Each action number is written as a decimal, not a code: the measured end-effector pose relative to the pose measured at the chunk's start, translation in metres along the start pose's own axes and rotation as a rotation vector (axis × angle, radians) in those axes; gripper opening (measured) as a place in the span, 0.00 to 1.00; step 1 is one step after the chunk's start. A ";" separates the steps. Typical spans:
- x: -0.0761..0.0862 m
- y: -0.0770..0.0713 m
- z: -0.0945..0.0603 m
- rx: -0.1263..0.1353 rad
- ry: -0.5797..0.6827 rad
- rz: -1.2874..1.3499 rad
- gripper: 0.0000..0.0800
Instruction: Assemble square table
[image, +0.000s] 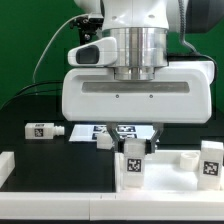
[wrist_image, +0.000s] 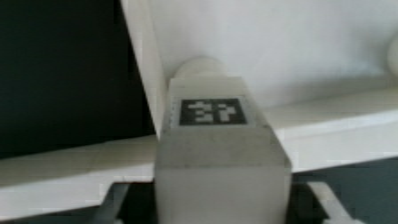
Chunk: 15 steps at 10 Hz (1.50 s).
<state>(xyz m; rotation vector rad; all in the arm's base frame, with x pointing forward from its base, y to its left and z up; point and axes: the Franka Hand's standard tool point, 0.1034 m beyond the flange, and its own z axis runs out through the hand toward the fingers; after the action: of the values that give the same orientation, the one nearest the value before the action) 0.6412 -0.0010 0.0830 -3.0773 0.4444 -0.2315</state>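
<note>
Since the leg (image: 133, 169) stands upright directly beneath my gripper (image: 135, 147), long axis vertical, my jaws pinch its sides.

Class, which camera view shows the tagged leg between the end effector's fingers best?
The wrist view: the leg fills the frame, its tag facing the camera. The exterior view shows it small, its top partly hidden by the end effector.
</note>
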 end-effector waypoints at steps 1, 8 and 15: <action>-0.001 0.001 0.000 -0.012 0.023 0.159 0.36; -0.005 0.010 0.000 0.003 0.026 0.951 0.36; -0.009 0.006 0.001 0.012 -0.045 1.533 0.36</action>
<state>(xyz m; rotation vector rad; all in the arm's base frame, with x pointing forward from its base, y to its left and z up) 0.6308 -0.0042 0.0801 -1.8465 2.3689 -0.0779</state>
